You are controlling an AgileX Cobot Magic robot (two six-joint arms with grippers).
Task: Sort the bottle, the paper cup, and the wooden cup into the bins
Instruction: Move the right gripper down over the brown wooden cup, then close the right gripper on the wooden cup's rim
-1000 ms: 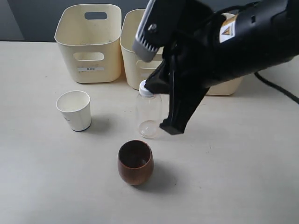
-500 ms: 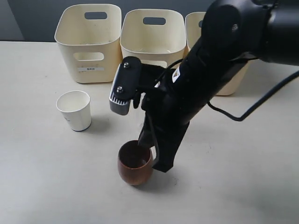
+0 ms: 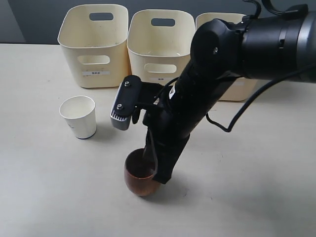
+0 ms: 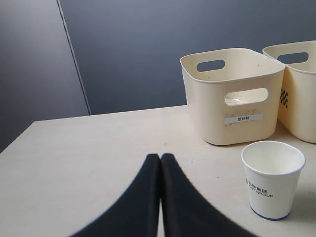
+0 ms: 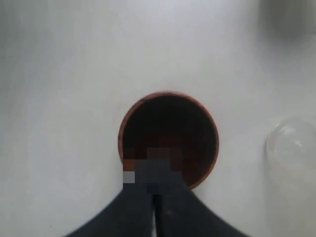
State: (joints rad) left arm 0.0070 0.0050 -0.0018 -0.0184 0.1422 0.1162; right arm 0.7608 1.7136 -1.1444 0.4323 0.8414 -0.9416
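Observation:
The wooden cup (image 3: 139, 178) stands upright at the front of the table, and in the right wrist view the wooden cup (image 5: 168, 136) shows its dark inside from above. My right gripper (image 3: 149, 159) hangs at its rim, fingers pressed together; the right gripper (image 5: 154, 172) has blurred tips over the rim's edge. The paper cup (image 3: 79, 116) stands to the left, also as the paper cup (image 4: 271, 177). The bottle (image 5: 292, 147) shows as a clear blur beside the wooden cup; my right arm hides it in the exterior view. My left gripper (image 4: 160, 157) is shut and holds nothing.
Three cream bins stand in a row at the back: left bin (image 3: 94, 47), middle bin (image 3: 160, 47), and a right bin (image 3: 213, 17) mostly behind my right arm. The left wrist view shows the left bin (image 4: 232, 98) and the middle bin (image 4: 298, 94).
My right arm has swung down and forward from beside the bottle to the wooden cup's rim, and now covers the bottle in the exterior view. The cups have not moved.

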